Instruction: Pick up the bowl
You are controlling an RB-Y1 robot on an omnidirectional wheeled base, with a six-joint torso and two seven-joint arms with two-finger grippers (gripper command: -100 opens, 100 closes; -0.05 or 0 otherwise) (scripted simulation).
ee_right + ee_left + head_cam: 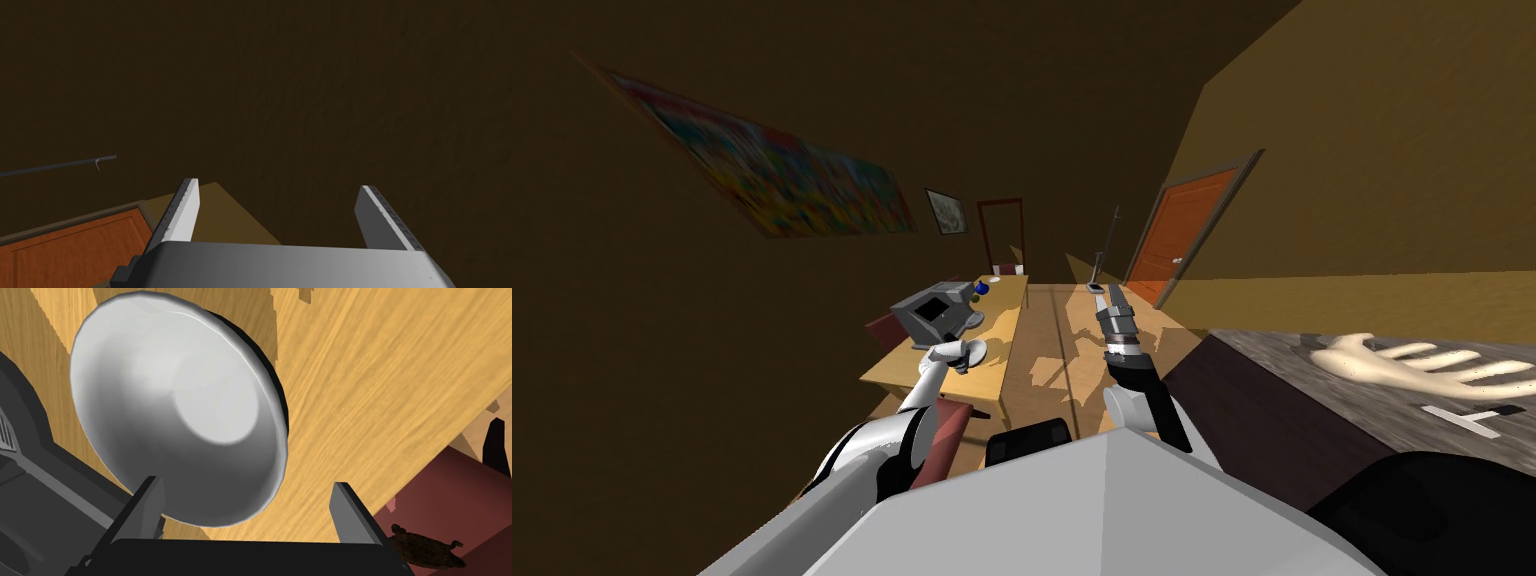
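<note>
The bowl is plain light grey, shallow and wide, and sits on a wooden table. In the head view the bowl is near the table's front left part, at the end of my white left forearm. My left gripper is open just over the bowl's near rim. One finger stands at the rim's edge and the other finger is over bare wood. Nothing is gripped. My right gripper is open and empty, and the right gripper is held up over the floor to the right of the table.
A grey boxy machine stands on the table right beside the bowl, and the machine is close to my left finger. A dark red chair is at the table's edge. A dark cabinet is to my right, an orange door beyond.
</note>
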